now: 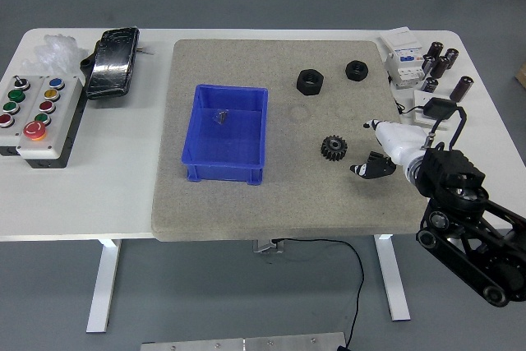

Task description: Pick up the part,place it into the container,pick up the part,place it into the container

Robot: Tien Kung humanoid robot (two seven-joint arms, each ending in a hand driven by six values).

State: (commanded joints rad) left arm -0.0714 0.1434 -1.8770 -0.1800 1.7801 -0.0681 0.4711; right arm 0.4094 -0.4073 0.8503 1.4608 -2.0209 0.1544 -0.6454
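A blue container [202,156] stands on the grey mat [271,203], with one small metal part [220,116] inside it. A black gear [334,149] lies on the mat to its right. Two black nuts [310,81] [357,69] lie farther back. My right hand [366,150] comes in from the lower right, just right of the gear. It is open, thumb spread toward the back, dark fingertips [367,169] low on the mat. The fingertips cover the spot of a small black part, which I cannot make out apart from them. The left arm is out of view.
A button box [33,114], a black device [113,62] and a plastic bag [51,48] sit at the table's left. White electrical modules [404,62], several black cylinders [440,63] and a black adapter [436,108] crowd the right rear, close behind my hand.
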